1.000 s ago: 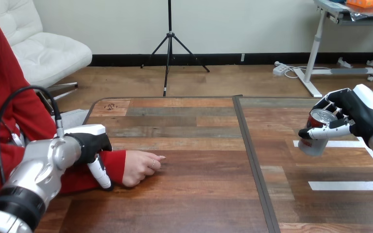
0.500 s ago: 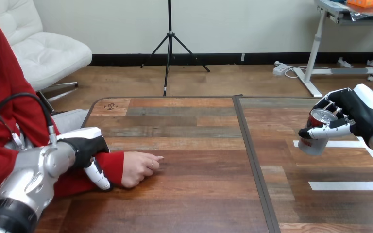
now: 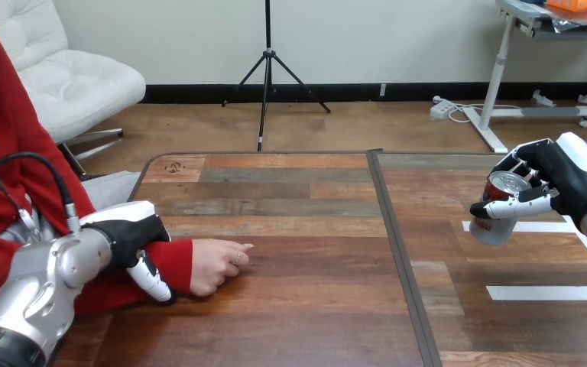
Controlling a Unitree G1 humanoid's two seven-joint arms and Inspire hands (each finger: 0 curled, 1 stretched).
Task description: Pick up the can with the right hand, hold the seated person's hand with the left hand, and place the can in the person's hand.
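Left robot hand (image 3: 126, 231) shifted left | right robot hand (image 3: 564, 187) grips can (image 3: 495, 228)

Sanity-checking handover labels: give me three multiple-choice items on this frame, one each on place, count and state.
1. Where is the can? A) on the table by the person's hand B) in the right hand, at the table's right C) in the person's hand
2. How many cans show? A) one B) two C) three
3. The person's hand is: A) gripping the can B) raised, palm up C) resting on the table, holding nothing

1 B: the right hand's fingers curl round it. 2 A: just that can. 3 C: it lies on the wood, far from the can.
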